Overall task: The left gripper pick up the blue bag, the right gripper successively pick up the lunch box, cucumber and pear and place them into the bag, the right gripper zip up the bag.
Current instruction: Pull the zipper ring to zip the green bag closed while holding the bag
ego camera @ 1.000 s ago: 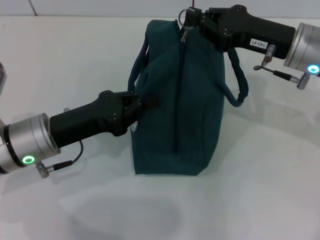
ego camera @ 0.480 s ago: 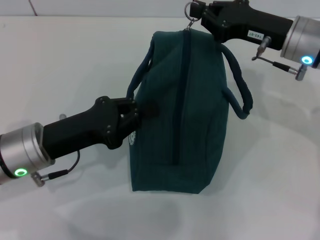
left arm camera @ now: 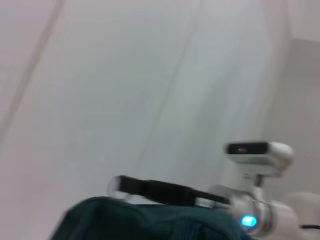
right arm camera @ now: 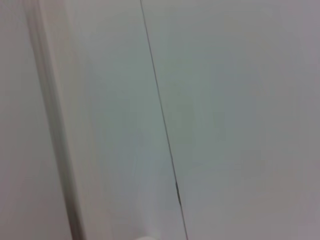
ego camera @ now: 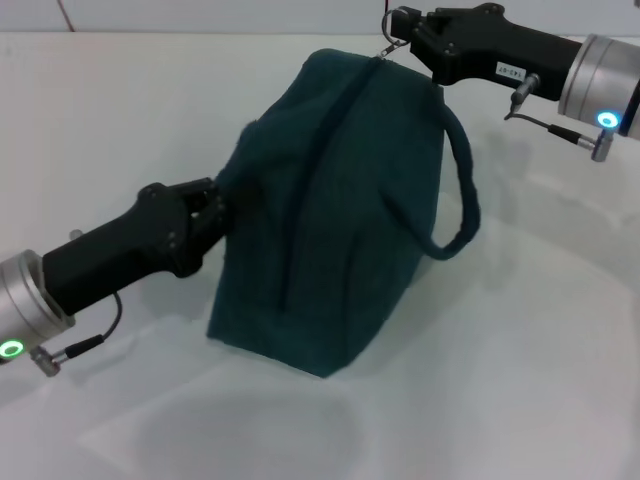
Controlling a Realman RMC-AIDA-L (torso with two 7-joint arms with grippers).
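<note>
The blue bag (ego camera: 330, 210) sits in the middle of the white counter (ego camera: 540, 340), tilted so that its top leans toward the far right and its base points to the near left. Its zipper line (ego camera: 315, 185) runs along the top, from the near end up to the far end, and looks closed along the whole visible length, so nothing inside the bag can be seen. One carrying strap (ego camera: 455, 185) hangs in a loop off the bag's right side, clear of the counter.

The left hand (ego camera: 205, 205) comes in from the near left and is pressed into the bag's left side, closed on a fold of the fabric there. The right hand (ego camera: 400, 25) reaches in from the far right, just above the bag's far end, pinching the small metal zipper pull (ego camera: 388, 42) at the top of the zipper line.

In the left wrist view, the dark top edge of the bag (left arm camera: 145, 222) shows low down, with the right arm (left arm camera: 165, 190) stretched just beyond it.
</note>
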